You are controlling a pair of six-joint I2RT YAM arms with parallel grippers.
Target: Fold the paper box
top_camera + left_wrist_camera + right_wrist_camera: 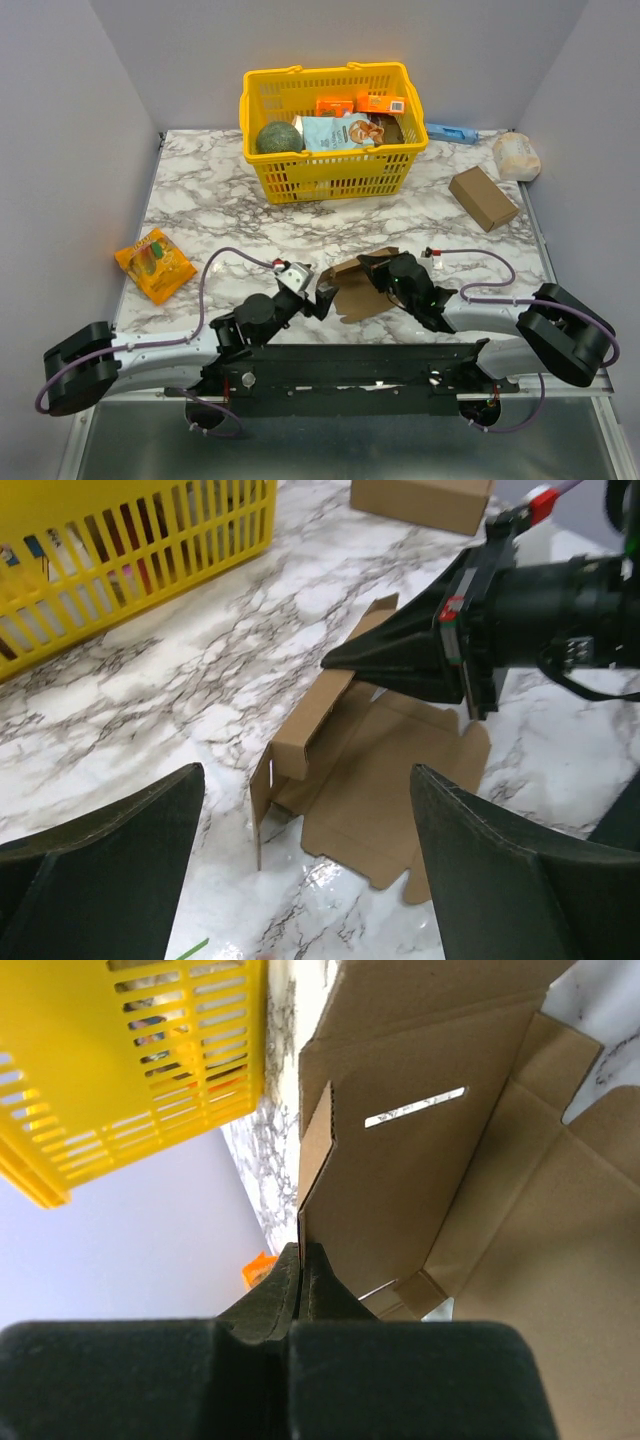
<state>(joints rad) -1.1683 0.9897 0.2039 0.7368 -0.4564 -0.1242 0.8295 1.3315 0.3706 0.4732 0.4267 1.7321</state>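
Note:
The paper box (352,288) is a thin brown cardboard piece lying partly unfolded on the marble near the table's front edge. One slotted wall (300,730) stands raised at its back side. My right gripper (366,266) is shut on the edge of an upright flap; the right wrist view shows the cardboard (420,1180) pinched between its closed fingers (301,1250). My left gripper (318,296) is just left of the box, open and empty. In the left wrist view its two fingers (307,770) stand wide apart, with the box (385,800) ahead between them and the right gripper (335,662) beyond it.
A yellow basket (335,172) of groceries stands at the back centre. A blocky brown carton (483,197) and a white bag (516,155) lie at the back right. An orange snack packet (154,263) lies at the left. A blue item (452,133) is just right of the basket.

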